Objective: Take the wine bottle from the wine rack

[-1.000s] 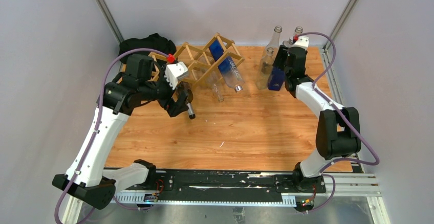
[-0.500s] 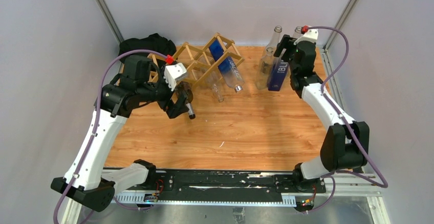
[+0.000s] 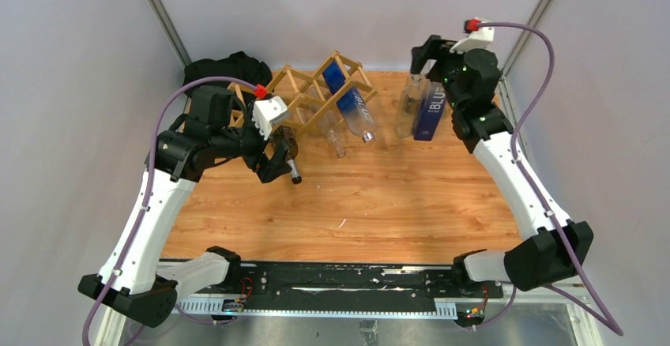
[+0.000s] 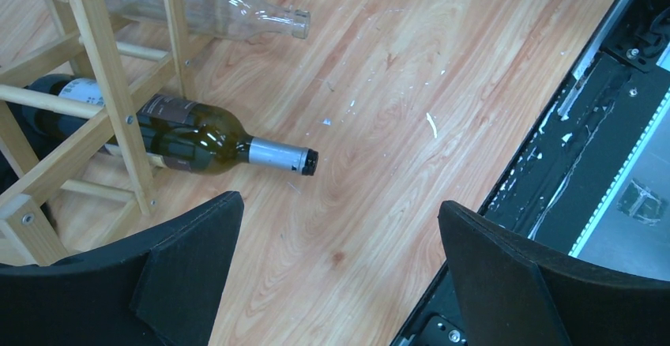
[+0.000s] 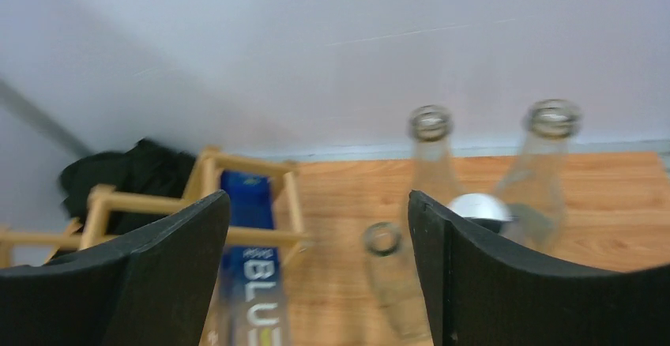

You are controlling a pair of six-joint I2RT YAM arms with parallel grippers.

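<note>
The wine rack [image 3: 310, 93] is a light wood lattice at the back left. A dark green wine bottle [image 4: 193, 134] lies in a low cell of the wine rack [image 4: 107, 85], its silver-collared neck [image 3: 293, 171] sticking out over the table. My left gripper [image 4: 340, 204] hovers above and in front of that neck, open, holding nothing; in the top view the left gripper [image 3: 278, 156] partly hides the bottle's body. My right gripper [image 3: 424, 55] is raised at the back right, open and empty, above the standing bottles; the right gripper [image 5: 318, 196] looks toward the rack.
A blue bottle [image 3: 353, 103] and a clear bottle [image 3: 333, 137] also lie in the rack. A blue "BLU" bottle [image 3: 430, 113] and clear bottles [image 3: 409, 103] stand at the back right. A black bag [image 3: 225, 69] lies behind the rack. The wooden table [image 3: 379, 196] ends at a black rail [image 3: 340, 279].
The right gripper has opened, let go of the blue "BLU" bottle now standing at the back right, and risen up and back. The left arm has stayed still.
</note>
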